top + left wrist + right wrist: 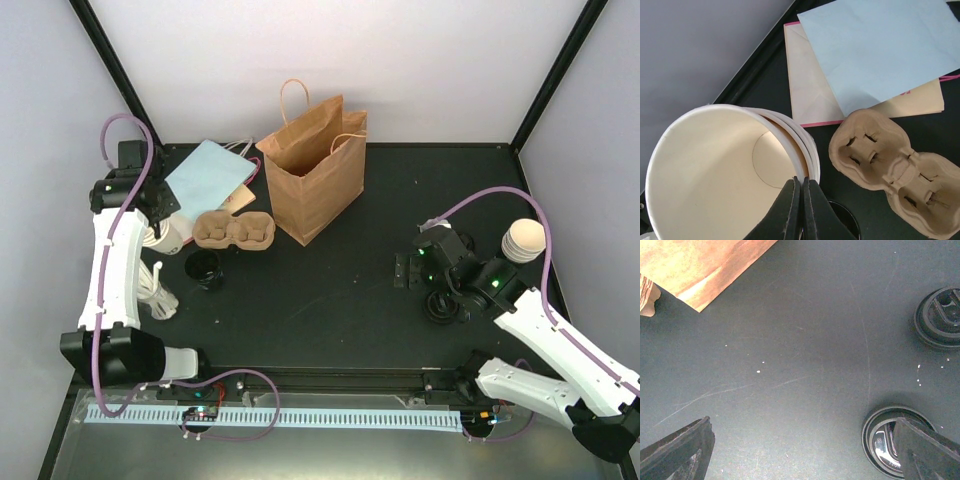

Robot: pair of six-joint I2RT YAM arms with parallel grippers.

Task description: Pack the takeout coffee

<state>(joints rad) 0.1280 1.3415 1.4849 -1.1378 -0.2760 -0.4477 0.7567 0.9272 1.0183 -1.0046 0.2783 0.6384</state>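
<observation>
- The left fingers (789, 212) are pressed together, pinching the rim of the nested paper cups (715, 170). These are cream inside and pale outside, and several rims show one within another at the far left of the surface.
- The right fingers (680, 450) are spread wide with nothing between them, low over the dark surface (790, 365). A round black plastic lid (880, 430) lies partly under one finger, and a second black lid (940, 315) sits further off.
- Just beside the nested cups lies a moulded brown pulp two-cup carrier (890, 170), with both wells empty.
- A small black round piece (205, 268) sits near the carrier. Cup or lid, I can't tell.
- Behind the carrier, a flat pale-blue bag (880, 50) lies over a flat beige bag with pink edging (807, 95).
- An upright brown paper bag with handles (315, 180) stands open at the back. Its inside is hidden.
- A stack of nested paper cups (525, 240), cream inside, stands near the right edge.
- My read is that it's early going: no cup is lidded, nothing sits in the carrier and nothing is seen bagged. What's left is separating a cup, lidding it, seating it and bagging it.
</observation>
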